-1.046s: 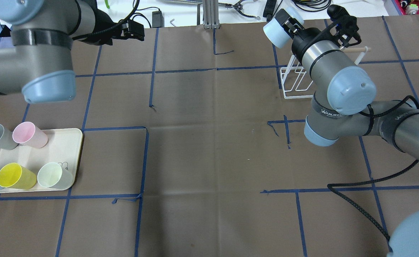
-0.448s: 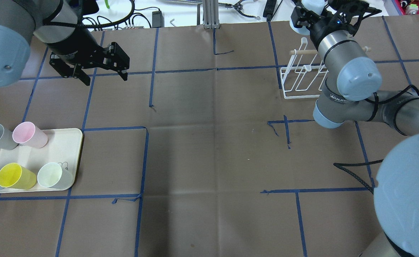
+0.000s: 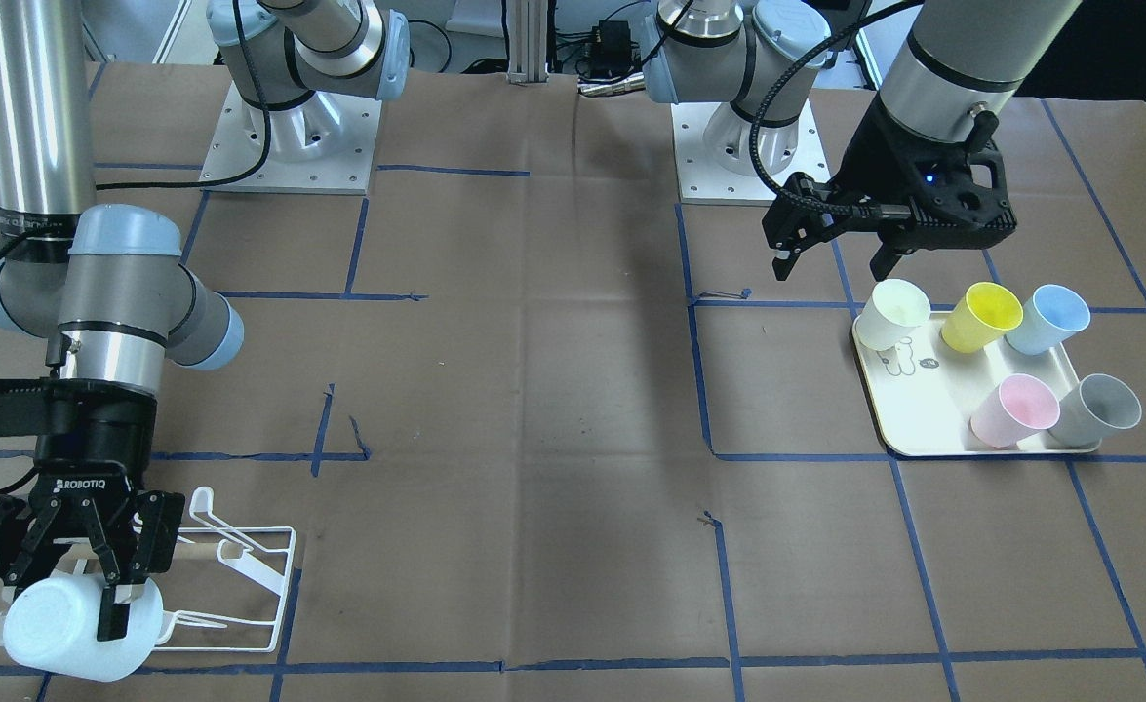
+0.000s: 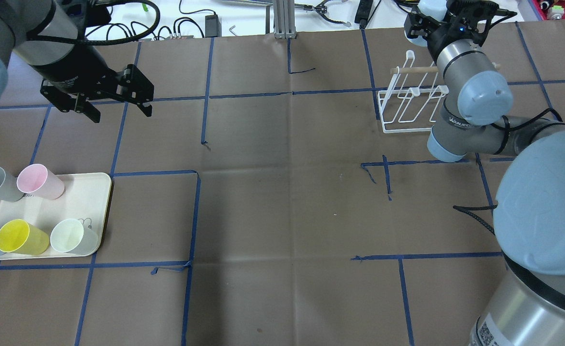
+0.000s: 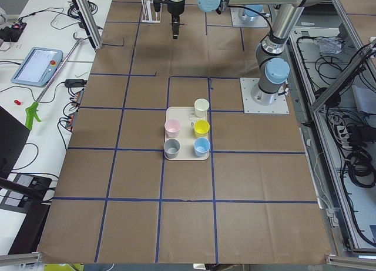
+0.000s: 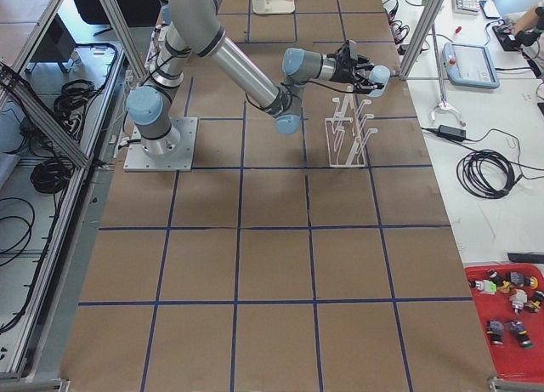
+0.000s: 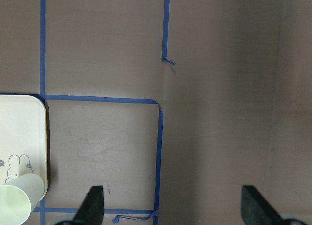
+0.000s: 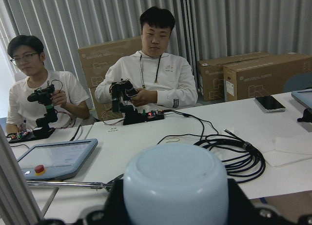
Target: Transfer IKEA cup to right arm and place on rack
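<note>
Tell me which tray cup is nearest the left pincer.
The pale greenish-white plastic cup at the cream tray's corner; the left pincer hangs near it, the others sit farther.

The silver-grey right arm [image 3: 114,312] and left arm [image 3: 972,39] have pale blue joint caps [image 3: 226,336] and black cables [image 3: 756,127]. At seven o'clock, the black right gripper [image 3: 60,595] reads ROBOTIQ in white.

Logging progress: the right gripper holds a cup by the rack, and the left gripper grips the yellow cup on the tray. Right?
No: the left gripper is open and empty, over the table beside the tray, not on the yellow cup; the front-facing view shows it. The right gripper does hold a cup by the rack.
</note>
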